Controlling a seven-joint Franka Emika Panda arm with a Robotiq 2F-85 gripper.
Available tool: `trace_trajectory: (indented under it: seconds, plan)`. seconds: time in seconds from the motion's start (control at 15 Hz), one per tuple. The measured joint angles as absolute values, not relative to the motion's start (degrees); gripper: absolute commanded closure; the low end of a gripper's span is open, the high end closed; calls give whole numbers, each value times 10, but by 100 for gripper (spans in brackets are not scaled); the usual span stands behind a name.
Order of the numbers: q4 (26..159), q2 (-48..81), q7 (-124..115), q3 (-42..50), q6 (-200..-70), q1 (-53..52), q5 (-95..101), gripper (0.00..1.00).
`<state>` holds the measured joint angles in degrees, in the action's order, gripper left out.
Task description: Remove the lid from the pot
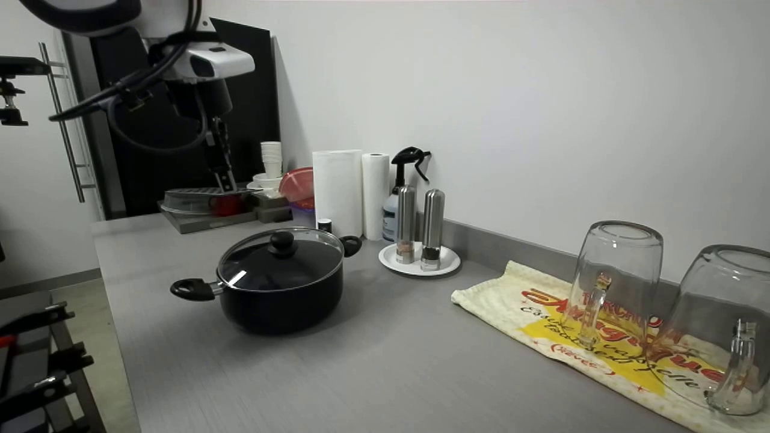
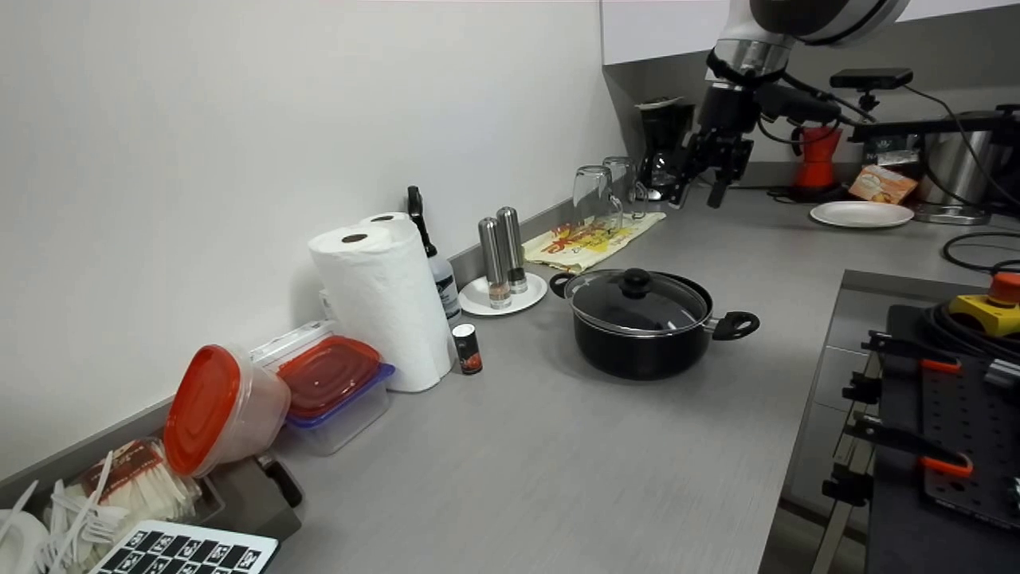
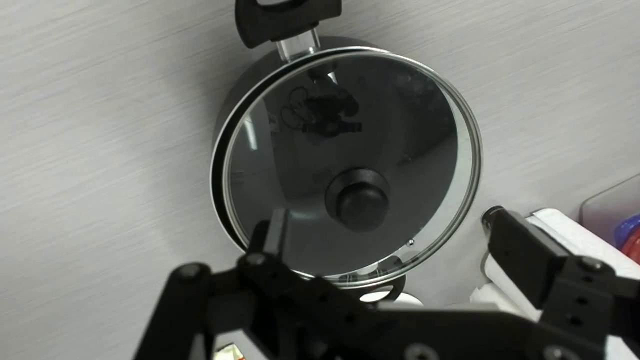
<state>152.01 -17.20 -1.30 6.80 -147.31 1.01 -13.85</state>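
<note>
Two fingers (image 3: 522,257) of the gripper (image 2: 696,198) stood spread apart, raised above the counter (image 1: 385,373) and clear of the lid (image 1: 280,267). The lid rested on the pot (image 1: 283,313), knob (image 3: 362,205) upward, slightly off-centre; in the wrist view, a dark gap ran along one side, inside the pot's edge. Two mills (image 1: 433,222) stood on a white plate (image 1: 450,261) near the pot; two upturned mugs (image 1: 622,264) stood on a towel (image 1: 508,297).
</note>
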Motion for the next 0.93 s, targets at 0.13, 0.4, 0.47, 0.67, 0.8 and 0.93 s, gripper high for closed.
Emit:
trace_trajectory:
  seconds: [0.13,0.4,0.47,0.67,0.8,0.93]
  plan:
    - [1510,-152,-13,66,-1484,4,-160,0]
    - [1480,-116,-13,61,-1499,-5,-200,0]
    - [1472,-107,-13,60,-1502,-6,-207,0]
    - [1452,-81,-13,57,-1507,-6,-218,0]
    - [1444,-62,-13,57,-1513,-5,-218,0]
    - [1437,-41,-13,56,-1523,-5,-218,0]
